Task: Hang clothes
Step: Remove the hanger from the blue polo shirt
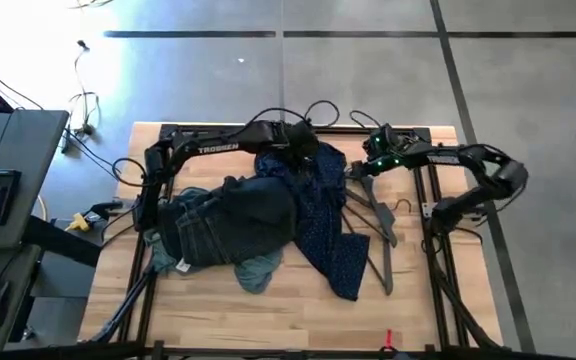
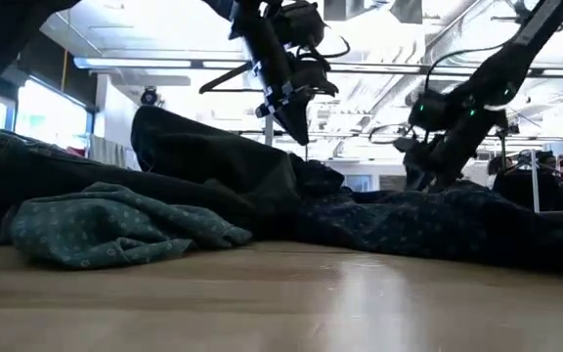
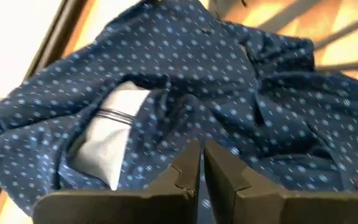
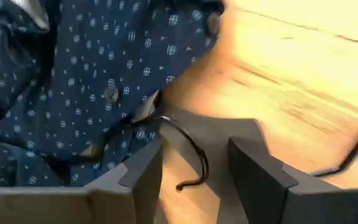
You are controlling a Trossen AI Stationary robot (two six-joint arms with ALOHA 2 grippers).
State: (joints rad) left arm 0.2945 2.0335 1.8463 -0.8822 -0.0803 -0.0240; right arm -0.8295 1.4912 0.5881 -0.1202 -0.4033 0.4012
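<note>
Both pincers hover over the navy shirt (image 1: 318,215): left (image 3: 202,163) clenched, right (image 4: 194,165) released.

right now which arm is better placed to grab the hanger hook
Right. The right gripper is open with the hanger's hook between its fingers. The left gripper is nearly shut above the navy shirt, away from the hanger.
</note>
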